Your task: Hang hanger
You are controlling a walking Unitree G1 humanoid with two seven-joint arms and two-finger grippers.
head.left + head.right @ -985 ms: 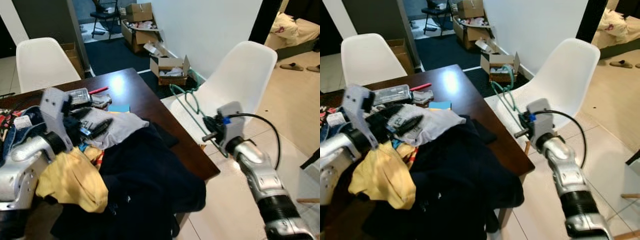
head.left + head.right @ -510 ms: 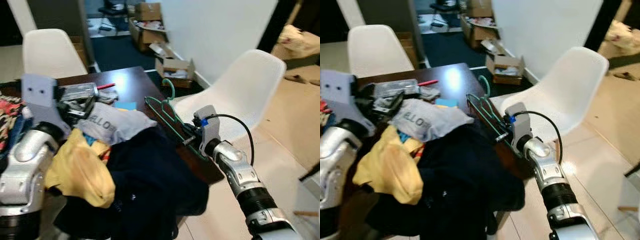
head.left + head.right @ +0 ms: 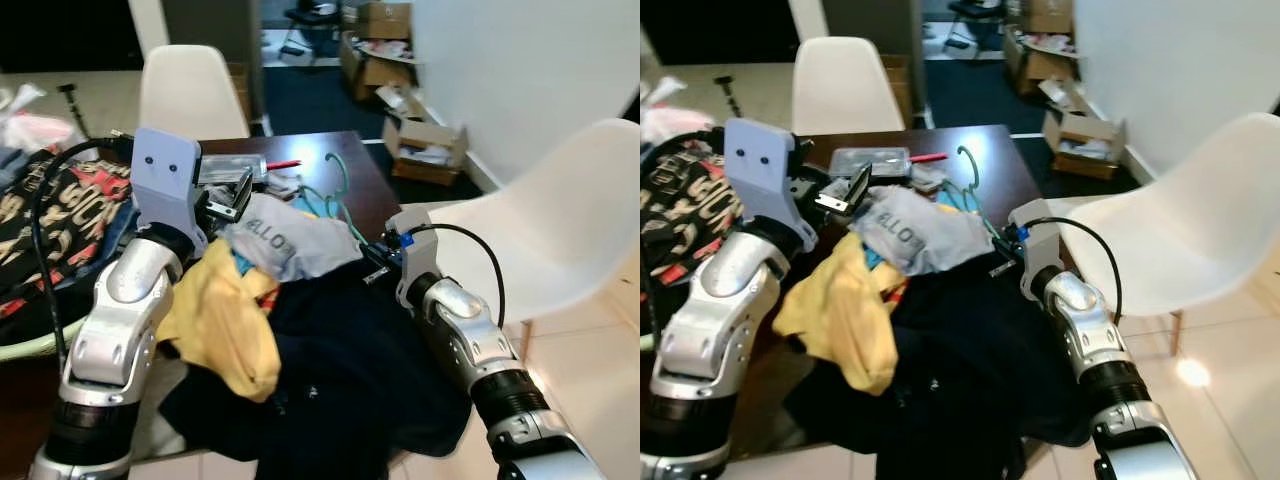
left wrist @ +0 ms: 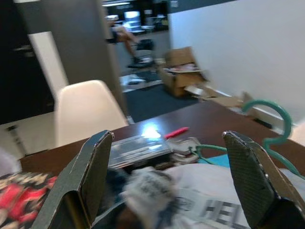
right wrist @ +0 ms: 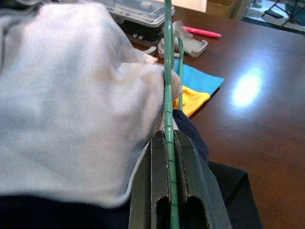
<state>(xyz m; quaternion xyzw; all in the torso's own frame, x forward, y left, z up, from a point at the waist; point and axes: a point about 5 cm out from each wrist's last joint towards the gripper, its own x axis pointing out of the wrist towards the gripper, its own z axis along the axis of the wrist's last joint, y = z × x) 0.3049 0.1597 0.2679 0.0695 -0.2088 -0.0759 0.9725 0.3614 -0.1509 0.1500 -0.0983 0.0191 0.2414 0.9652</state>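
— At centre frame, what are we logging?
— Right gripper (image 5: 167, 143) is clenching the green hanger (image 3: 970, 185) beside the grey shirt (image 3: 908, 230).
— Upper left?
— Left gripper (image 4: 171, 176) is gaping, released.

Head stereo pair looks down over the cluttered table (image 3: 300, 150); both wrist cameras sit close above it, sharing the green hanger (image 5: 167, 95)

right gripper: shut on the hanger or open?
Shut on it. In the right wrist view the right gripper has both black fingers pressed against the green hanger wire running between them, beside the grey shirt.
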